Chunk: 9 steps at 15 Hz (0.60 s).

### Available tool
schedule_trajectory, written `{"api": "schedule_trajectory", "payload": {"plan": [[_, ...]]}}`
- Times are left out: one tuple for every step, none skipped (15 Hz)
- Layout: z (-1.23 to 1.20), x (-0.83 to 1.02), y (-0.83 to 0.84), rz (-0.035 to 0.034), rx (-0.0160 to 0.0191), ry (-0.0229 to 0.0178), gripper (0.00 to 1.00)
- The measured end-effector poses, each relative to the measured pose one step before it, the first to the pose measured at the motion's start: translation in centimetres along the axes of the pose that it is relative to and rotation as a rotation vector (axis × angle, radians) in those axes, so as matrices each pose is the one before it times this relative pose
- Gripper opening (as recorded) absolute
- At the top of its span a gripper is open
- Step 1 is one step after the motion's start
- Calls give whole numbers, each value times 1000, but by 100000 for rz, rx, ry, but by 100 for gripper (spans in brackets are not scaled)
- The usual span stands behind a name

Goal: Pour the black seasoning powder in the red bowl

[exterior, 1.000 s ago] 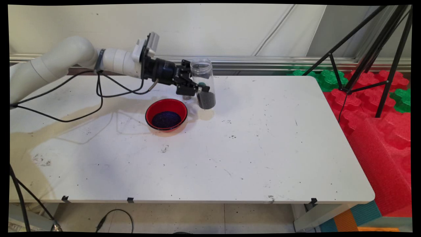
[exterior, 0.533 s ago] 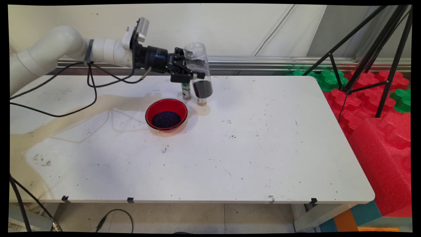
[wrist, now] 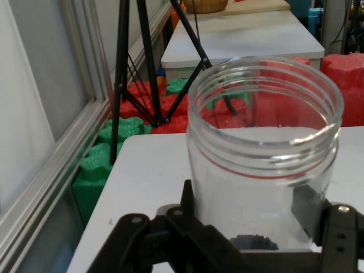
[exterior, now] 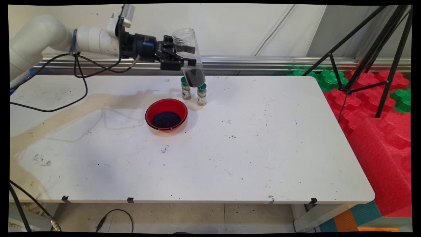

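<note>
Jar (exterior: 189,56), clear plastic, lidless, dark grains at bottom: light, rigid, smooth-walled; clamped mid-body by end effector (exterior: 184,61), above two spice bottles (exterior: 201,94)

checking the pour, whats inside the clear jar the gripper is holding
The clear jar, clamped in the gripper, holds dark grains settled at its bottom end. The hand view shows its mouth open with no lid; the fingers cover part of the contents.

The clear jar (exterior: 189,57) hides little of the two green-capped spice bottles (exterior: 201,94) in the main view. In the hand view, the jar (wrist: 264,153) bottom and its dark contents are cut off by the gripper (wrist: 250,239) linkage and the picture's lower edge. Bottle labels are too small to read.
</note>
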Motion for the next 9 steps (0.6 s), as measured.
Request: {"api": "schedule_trajectory", "payload": {"plan": [[-497, 172, -65, 422, 849, -188, 0], [-487, 139, -82, 416, 910, -263, 0], [-436, 89, -81, 421, 861, -274, 0], [-490, 68, -115, 526, 968, -366, 0], [-486, 34, -116, 535, 964, -419, 0], [-421, 2, -114, 466, 876, -378, 0], [-488, -44, -142, 510, 1043, -561, 0], [-471, -74, -149, 461, 1038, -602, 0], [-408, -92, -139, 356, 923, -540, 0]]}}
